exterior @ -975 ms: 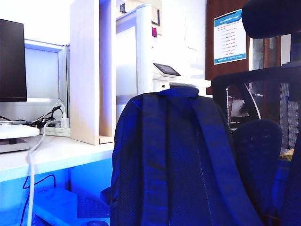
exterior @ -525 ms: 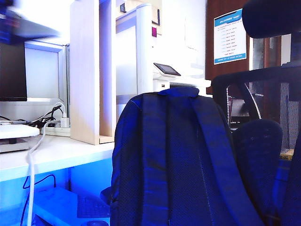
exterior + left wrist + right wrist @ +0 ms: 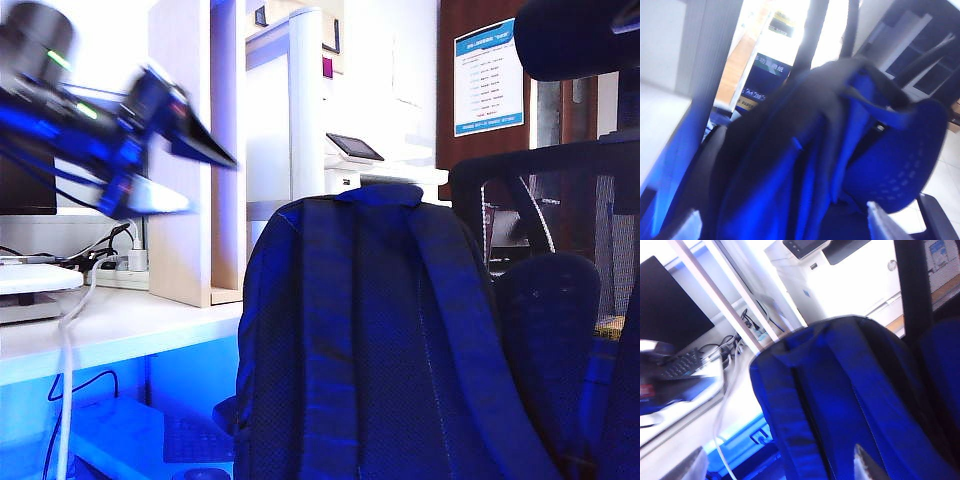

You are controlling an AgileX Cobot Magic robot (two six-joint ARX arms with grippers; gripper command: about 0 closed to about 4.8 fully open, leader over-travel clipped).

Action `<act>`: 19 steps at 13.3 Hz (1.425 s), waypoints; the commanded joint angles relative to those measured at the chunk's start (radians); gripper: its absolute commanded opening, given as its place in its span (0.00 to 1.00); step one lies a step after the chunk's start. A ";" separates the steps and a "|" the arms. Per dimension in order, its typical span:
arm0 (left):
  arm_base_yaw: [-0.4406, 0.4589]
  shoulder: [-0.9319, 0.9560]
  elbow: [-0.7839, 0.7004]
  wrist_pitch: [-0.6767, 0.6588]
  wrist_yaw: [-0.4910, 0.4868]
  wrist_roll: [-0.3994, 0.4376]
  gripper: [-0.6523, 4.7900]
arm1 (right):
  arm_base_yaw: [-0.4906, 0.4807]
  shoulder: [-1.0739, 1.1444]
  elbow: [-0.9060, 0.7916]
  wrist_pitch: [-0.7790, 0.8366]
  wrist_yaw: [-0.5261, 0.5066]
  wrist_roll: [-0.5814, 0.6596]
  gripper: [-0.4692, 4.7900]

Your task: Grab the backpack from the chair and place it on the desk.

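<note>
- Backpack (image 3: 375, 340) is sitting upright on the chair (image 3: 560, 200), back panel and both shoulder straps facing you, leaning against the mesh backrest just beside the desk (image 3: 120, 330)
- Nothing is holding it yet; you are looking at a bag that is not lifted
- Left gripper (image 3: 175, 165) is showing as a motion-blurred shape over the desk, left of the bag and apart from it; its fingers are standing wide apart and empty
- Right gripper (image 3: 775, 465) is absent from the exterior view; in its wrist view two pale fingertips (image 3: 865, 462) are framing the bag's back panel, spread wide with nothing between them
- Handling, as a judgement: you are dealing with soft fabric that is likely sagging and folding when raised, so weight is hard to call and the body is probably swinging under any single hold
- Best hold, by my reading: the top grab loop (image 3: 380, 193) at the crest, or a padded shoulder strap (image 3: 330, 330) high up near its root; the mesh panel is giving too little to pinch
- Writing: a blue-and-white poster (image 3: 489, 78) is hanging on the brown wall behind, print too small to read
- Left wrist view is showing a blue box (image 3: 757, 82) behind the bag with white characters and the word PAPER only partly legible; treat the rest as unreadable
</note>
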 commanded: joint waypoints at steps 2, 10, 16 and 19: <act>-0.026 0.170 0.163 0.008 0.077 0.006 1.00 | 0.000 0.063 0.032 0.041 -0.003 0.005 0.80; -0.110 0.472 0.443 -0.003 0.066 0.088 0.19 | 0.002 0.116 0.032 0.040 -0.002 0.005 0.77; -0.110 0.362 0.497 0.032 0.094 0.090 0.11 | 0.002 0.116 0.032 0.029 -0.018 0.005 0.77; -0.110 0.179 0.497 0.031 0.094 0.089 0.11 | 0.002 0.116 0.032 0.029 -0.083 0.005 0.77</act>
